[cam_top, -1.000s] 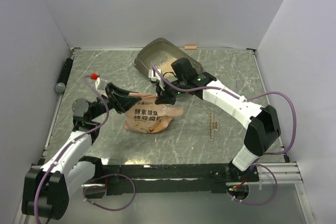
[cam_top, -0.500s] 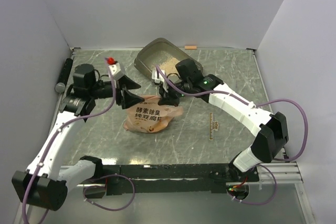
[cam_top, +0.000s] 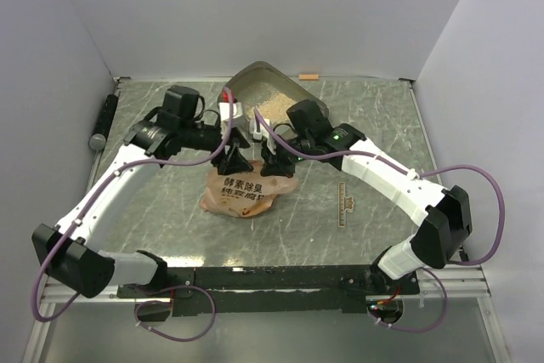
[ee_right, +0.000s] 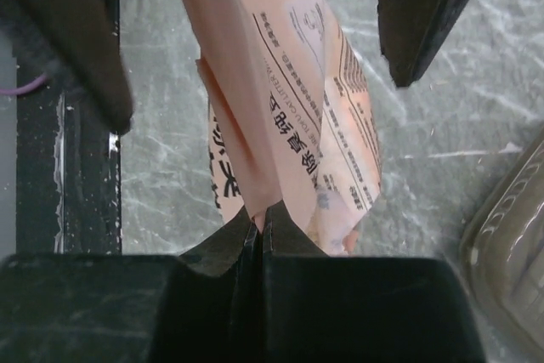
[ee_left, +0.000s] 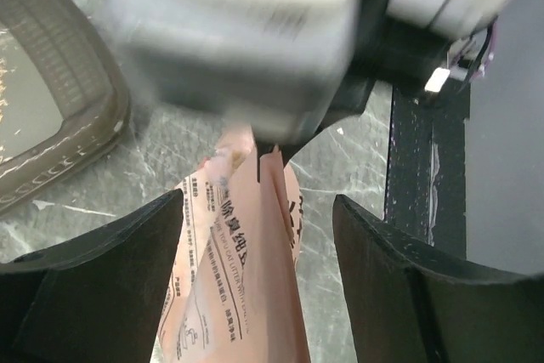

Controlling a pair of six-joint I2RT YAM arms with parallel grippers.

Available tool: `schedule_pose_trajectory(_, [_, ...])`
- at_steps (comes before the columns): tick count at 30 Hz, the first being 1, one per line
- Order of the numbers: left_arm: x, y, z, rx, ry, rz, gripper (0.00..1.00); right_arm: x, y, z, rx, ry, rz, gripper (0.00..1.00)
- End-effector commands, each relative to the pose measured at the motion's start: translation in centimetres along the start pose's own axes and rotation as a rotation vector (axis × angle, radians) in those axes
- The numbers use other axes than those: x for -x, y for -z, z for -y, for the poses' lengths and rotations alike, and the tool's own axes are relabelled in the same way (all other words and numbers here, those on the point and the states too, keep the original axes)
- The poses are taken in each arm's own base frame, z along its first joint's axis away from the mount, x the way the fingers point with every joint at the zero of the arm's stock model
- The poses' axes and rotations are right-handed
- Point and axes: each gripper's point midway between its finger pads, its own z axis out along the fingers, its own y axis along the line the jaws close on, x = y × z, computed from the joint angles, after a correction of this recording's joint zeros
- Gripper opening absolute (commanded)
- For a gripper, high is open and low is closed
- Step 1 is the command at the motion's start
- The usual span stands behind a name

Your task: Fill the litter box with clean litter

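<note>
The green-grey marbled table (cam_top: 170, 227) takes up most of the top view. The litter box (cam_top: 259, 72) sits at the far edge, tipped a bit, with only a patch of clean litter (cam_top: 270, 108) inside. The pink bag (cam_top: 246, 189) is mid-table, just in front of the box, with its lower end on the table and its top edge pulled upward.

The right gripper (ee_right: 259, 223) is clamped tight on that top edge, fingers pressed together with the plastic pinched between them. The left gripper (cam_top: 235, 157) is spread wide, one finger on each side of the bag's raised fold, and doesn't look like it's touching it.

Small stuff: a black cylinder (cam_top: 104, 121) along the left edge and a thin yellowish strip (cam_top: 342, 203) to the right of the bag.
</note>
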Motion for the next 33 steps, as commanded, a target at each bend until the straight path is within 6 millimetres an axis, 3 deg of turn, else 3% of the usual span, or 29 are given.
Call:
schedule_pose_trajectory(1, [-1.7, -1.6, 0.4, -0.012, -0.022, -0.113, 0.75, 2.5, 1.5, -1.2, -0.006, 0.058, 0.084, 0.0])
schedule_pose_trajectory(4, [-3.2, -2.0, 0.2, 0.001, 0.002, -0.157, 0.74, 2.9, 2.0, -1.2, -0.026, 0.073, 0.096, 0.0])
schedule_pose_trajectory(12, [-4.2, -1.2, 0.2, 0.063, 0.004, -0.177, 0.75, 4.6, 3.3, -2.1, -0.033, 0.102, 0.166, 0.0])
schedule_pose_trajectory(19, [-5.8, -1.5, 0.0, 0.079, 0.028, -0.221, 0.64, 4.7, 3.8, -2.4, -0.046, 0.105, 0.187, 0.0])
schedule_pose_trajectory(22, [-6.7, -1.9, 0.0, 0.064, 0.05, -0.241, 0.47, 4.8, 4.1, -2.6, -0.054, 0.104, 0.195, 0.0])
schedule_pose_trajectory(23, [-6.9, -1.9, 0.0, 0.065, 0.053, -0.248, 0.26, 5.0, 4.3, -2.7, -0.059, 0.109, 0.203, 0.0])
schedule_pose_trajectory(25, [-7.3, -2.0, -0.2, 0.075, 0.053, -0.256, 0.01, 5.1, 4.5, -2.6, -0.07, 0.105, 0.209, 0.0])
schedule_pose_trajectory(26, [-7.4, -2.1, -0.2, 0.076, 0.051, -0.254, 0.01, 5.2, 4.7, -2.8, -0.071, 0.106, 0.213, 0.0])
schedule_pose_trajectory(29, [-6.9, -1.9, -0.6, 0.115, 0.023, -0.229, 0.01, 5.3, 5.0, -2.6, -0.098, 0.079, 0.219, 0.18])
schedule_pose_trajectory(30, [-7.0, -1.8, -0.8, 0.132, 0.027, -0.225, 0.01, 5.1, 5.0, -2.7, -0.098, 0.068, 0.214, 0.39])
schedule_pose_trajectory(33, [-5.7, -1.1, -1.6, 0.214, -0.021, -0.17, 0.01, 5.0, 5.6, -2.1, -0.158, 0.028, 0.207, 0.62])
